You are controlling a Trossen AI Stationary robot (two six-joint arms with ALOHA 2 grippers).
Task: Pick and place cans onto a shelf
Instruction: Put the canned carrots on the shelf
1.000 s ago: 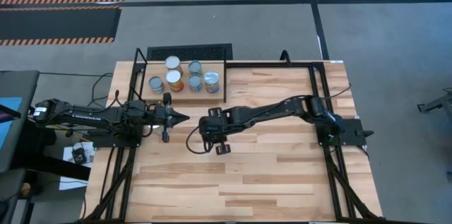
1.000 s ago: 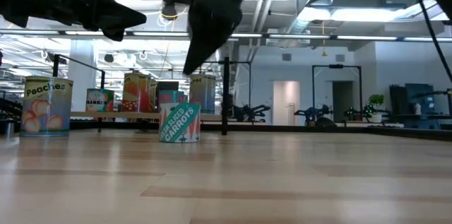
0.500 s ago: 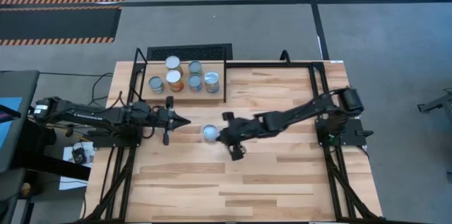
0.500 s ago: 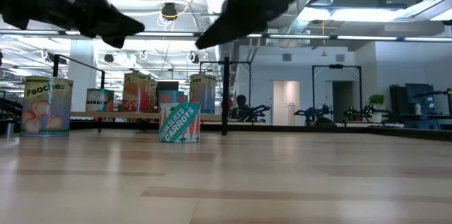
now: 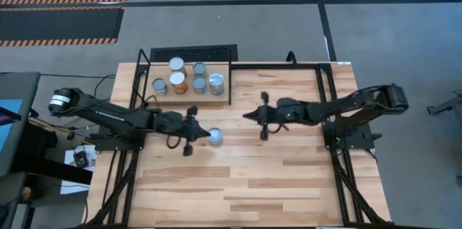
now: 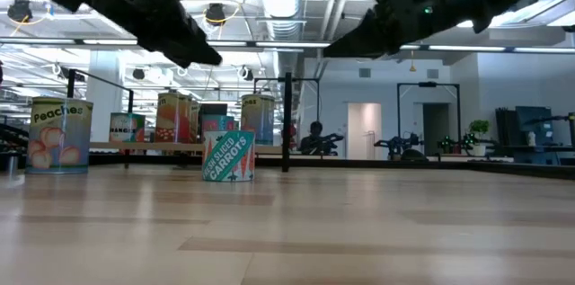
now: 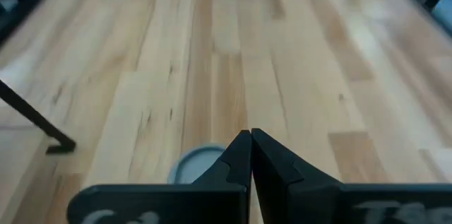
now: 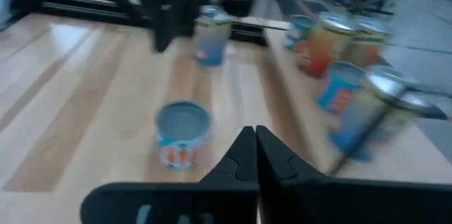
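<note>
Left arm: stretched low across the table from its left edge toward the centre. Left gripper (image 5: 209, 134) hangs just beside the lone carrots can (image 5: 215, 137), above table level in the low view; in the left wrist view its fingers (image 7: 236, 162) meet tip to tip, holding nothing, with the can's silver lid just beyond them.

Right arm: reaches in from the right edge, raised off the table. Right gripper (image 5: 247, 115) points toward the table's centre, well apart from the carrots can; fingers (image 8: 244, 150) pressed together, empty.

Carrots can: upright on the plank tabletop (image 5: 289, 178), near the middle, in front of the shelf; teal label reading "SLICED CARROTS" in the low view (image 6: 228, 155).

Shelf (image 5: 221, 100): small wood board in a black rod frame at the table's far left corner. Contents: six cans (image 5: 177, 82), all upright, silver lids up, two at the back and four in front.

Peaches can (image 6: 60, 135): upright, at the far left of the low view.
</note>
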